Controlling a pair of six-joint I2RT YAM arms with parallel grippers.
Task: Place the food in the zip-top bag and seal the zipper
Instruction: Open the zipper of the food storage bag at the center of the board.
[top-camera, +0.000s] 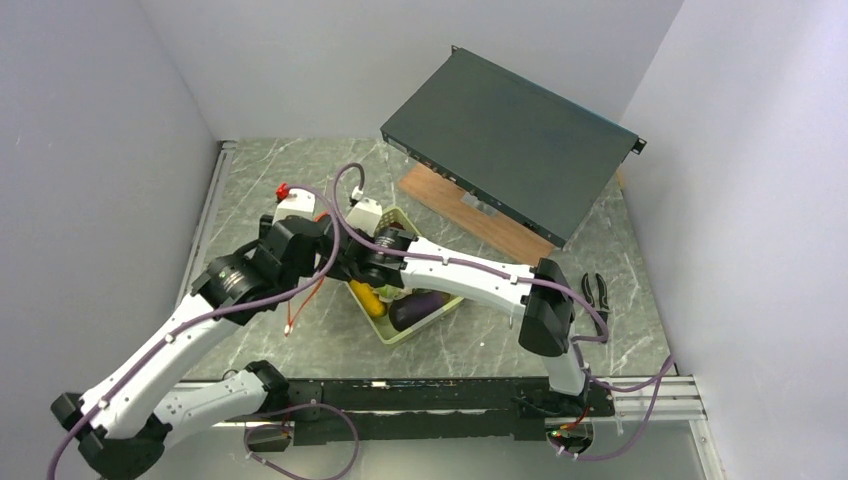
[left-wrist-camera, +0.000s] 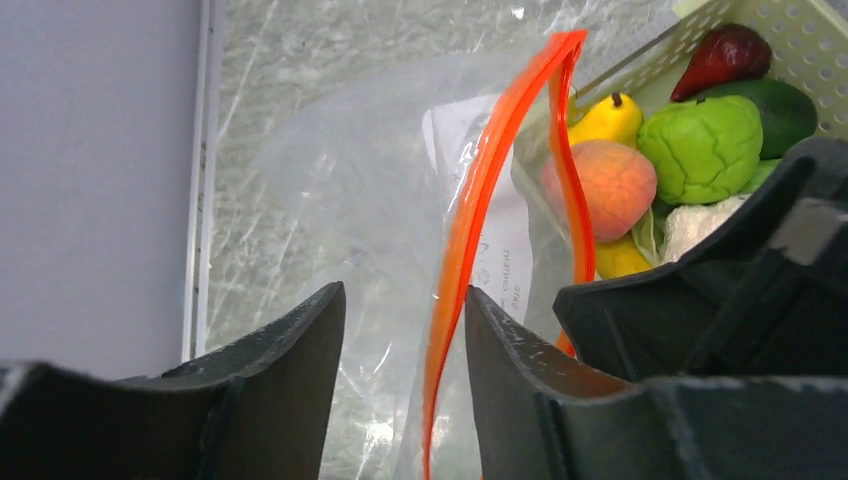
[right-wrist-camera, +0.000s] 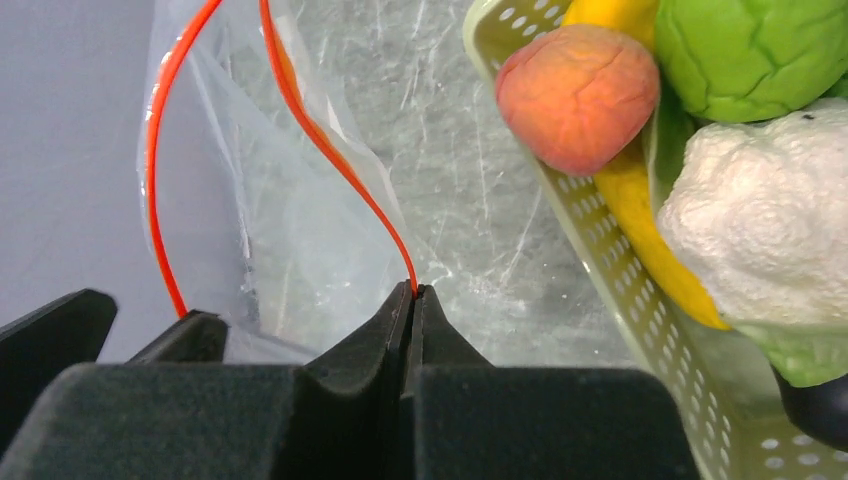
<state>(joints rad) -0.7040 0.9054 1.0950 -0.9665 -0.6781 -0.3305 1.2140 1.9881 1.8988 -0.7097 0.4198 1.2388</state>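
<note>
Barely started, honestly. My right claw (right-wrist-camera: 411, 300) is pinched tight on the zipper (left-wrist-camera: 482, 195), and my left claw (left-wrist-camera: 400, 380) is apart around it. The bag (left-wrist-camera: 330, 180) sits at 9 o'clock from the basket (right-wrist-camera: 590, 250). The peach (right-wrist-camera: 577, 97) and the rest aren't bagged yet.

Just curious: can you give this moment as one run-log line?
right tool: shut on zipper | left tool: open at bag mouth | food: in basket
</note>
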